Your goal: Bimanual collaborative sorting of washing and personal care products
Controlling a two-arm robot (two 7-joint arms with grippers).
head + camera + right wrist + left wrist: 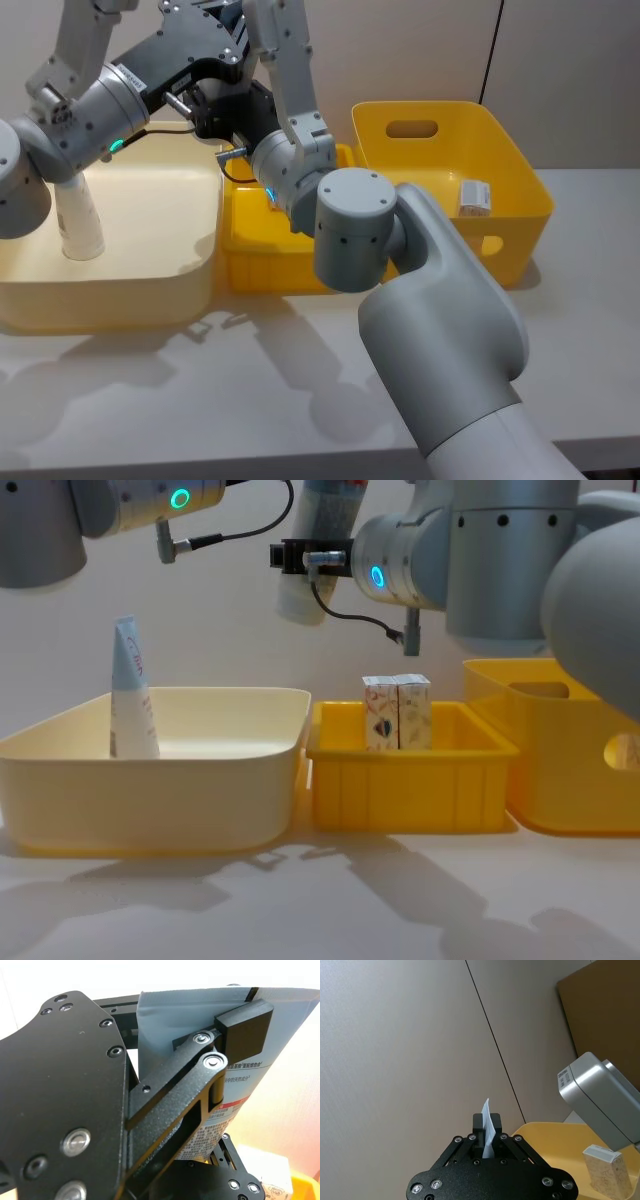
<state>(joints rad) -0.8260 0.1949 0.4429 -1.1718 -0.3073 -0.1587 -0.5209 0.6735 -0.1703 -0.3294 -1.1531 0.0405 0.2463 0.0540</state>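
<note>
held tube (175, 1010): carried high above the far right corner of the cream bin (150, 770).
left gripper (488, 1122): pressed together on the held tube's flat crimped end.
right gripper (300, 556): closed on the tube's body.
standing tube (130, 695): stood upright inside the cream bin, left side.
risk: tube likely dropped beside the cream bin or onto its rim if one hold is released before the other is firm; the thin crimp is easily slipped.
</note>
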